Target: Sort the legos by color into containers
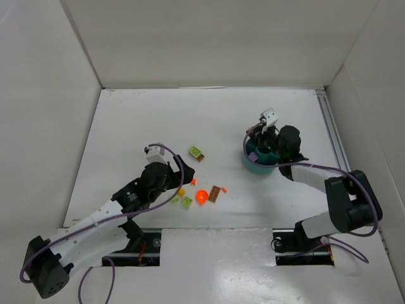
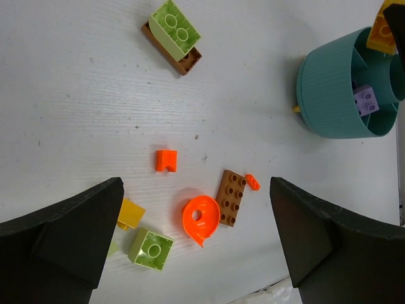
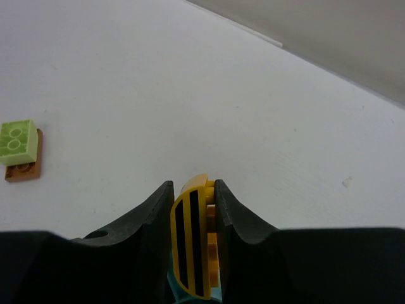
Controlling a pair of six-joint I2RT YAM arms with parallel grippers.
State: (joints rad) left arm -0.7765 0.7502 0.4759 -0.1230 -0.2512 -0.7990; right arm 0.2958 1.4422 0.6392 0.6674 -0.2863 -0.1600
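The teal bowl (image 1: 258, 163) stands right of centre; it also shows in the left wrist view (image 2: 332, 95) with a purple brick (image 2: 366, 100) inside. My right gripper (image 3: 192, 209) is shut on a yellow piece with black stripes (image 3: 190, 244) and hovers over the bowl (image 1: 262, 147). My left gripper (image 2: 196, 234) is open above loose legos: a round orange piece (image 2: 200, 219), a brown plate (image 2: 231, 196), a tiny orange bit (image 2: 252, 182), an orange brick (image 2: 166, 159), a yellow brick (image 2: 130, 213) and a lime brick (image 2: 152, 248).
A lime brick stacked on a brown plate (image 2: 173, 35) lies apart toward the back, also in the right wrist view (image 3: 20, 149) and the top view (image 1: 196, 152). White walls enclose the table on three sides. A slot runs along the right edge (image 1: 215, 229).
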